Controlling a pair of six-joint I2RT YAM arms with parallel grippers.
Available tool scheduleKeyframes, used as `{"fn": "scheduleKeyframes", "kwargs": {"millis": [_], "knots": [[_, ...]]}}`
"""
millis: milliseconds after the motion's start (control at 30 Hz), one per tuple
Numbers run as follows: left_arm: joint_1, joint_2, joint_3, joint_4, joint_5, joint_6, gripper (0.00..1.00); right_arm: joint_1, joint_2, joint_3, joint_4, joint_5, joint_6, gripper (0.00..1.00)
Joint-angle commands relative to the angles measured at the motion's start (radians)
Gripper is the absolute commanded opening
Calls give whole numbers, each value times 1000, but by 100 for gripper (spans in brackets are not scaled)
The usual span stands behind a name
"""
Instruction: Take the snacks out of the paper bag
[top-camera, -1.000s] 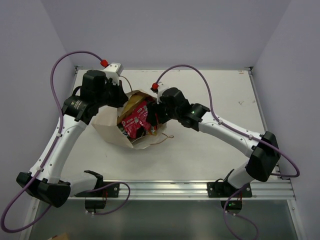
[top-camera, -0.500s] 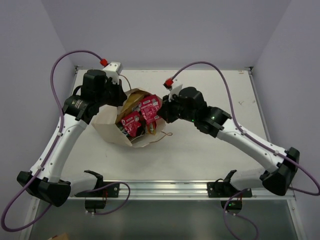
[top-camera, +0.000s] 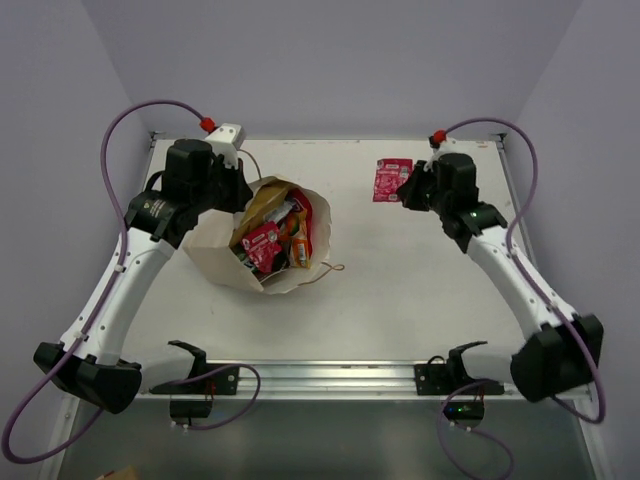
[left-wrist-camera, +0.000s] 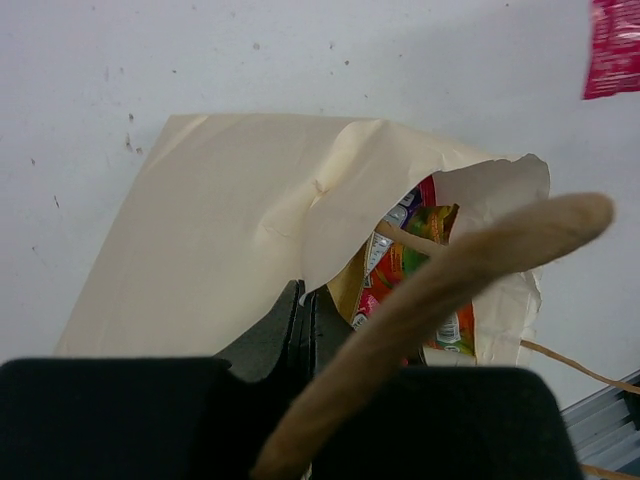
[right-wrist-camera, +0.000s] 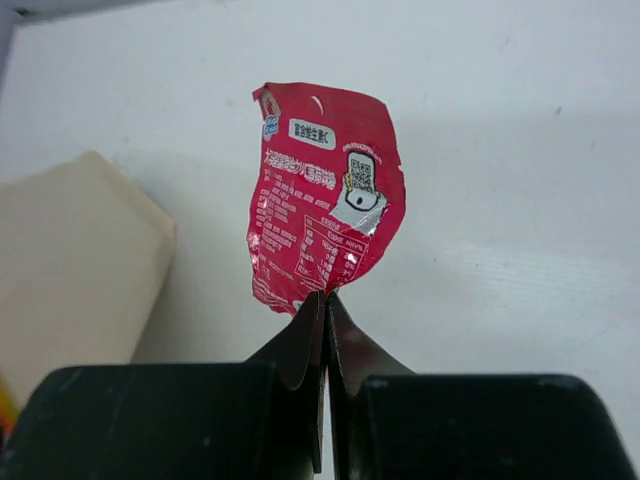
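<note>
The cream paper bag (top-camera: 222, 262) lies on its side left of centre, its mouth facing right. Several snacks (top-camera: 272, 238) in red, orange and yellow show inside the mouth (left-wrist-camera: 412, 248). My left gripper (top-camera: 238, 196) is shut on the bag's upper rim (left-wrist-camera: 305, 296), holding the mouth up. A brown string handle (left-wrist-camera: 455, 275) crosses close to the left wrist camera, blurred. My right gripper (top-camera: 406, 187) hangs over the far right of the table, shut on the bottom edge of a red-pink packet (right-wrist-camera: 322, 200). The packet (top-camera: 392, 179) is clear of the bag (right-wrist-camera: 70, 262).
Another string handle (top-camera: 330, 269) trails on the table by the bag's mouth. A metal rail (top-camera: 330, 378) with the arm bases runs along the near edge. Lilac walls close in the back and both sides.
My right gripper shut on the red-pink packet at the bag's mouth, drew it out and carried it to the far right. The left gripper kept its hold on the bag.
</note>
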Motion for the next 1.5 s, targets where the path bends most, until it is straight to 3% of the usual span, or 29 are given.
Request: {"fn": "scheduleKeyframes", "kwargs": {"millis": [0, 133, 167, 300, 400, 500, 633, 933, 1300, 1467], "knots": [[-3, -9, -5, 60, -30, 30, 0, -48, 195, -10, 126, -110, 26, 0], [-3, -8, -16, 74, -16, 25, 0, -62, 391, 42, 170, -147, 38, 4], [-3, -6, -18, 76, -12, 24, 0, -62, 425, 49, 172, -159, 44, 22], [-3, -8, -16, 79, -2, 24, 0, -56, 350, 32, 132, -163, 34, 71], [-3, -14, -19, 79, -4, 28, 0, -6, 198, 33, 60, -128, 11, 86], [-3, -21, -38, 79, -21, 28, 0, 117, 53, 56, 0, -59, -3, 87], [-3, -21, -48, 82, -16, 24, 0, 333, -19, 105, -34, -9, 26, 87], [-3, -31, -54, 77, -22, 19, 0, 622, 181, 257, 17, 12, 87, 81], [-3, -34, -70, 83, -4, 2, 0, 676, 482, 360, 71, 17, 129, 77], [-3, -35, -77, 91, -1, 1, 0, 676, 504, 349, 115, 17, 118, 60]]}}
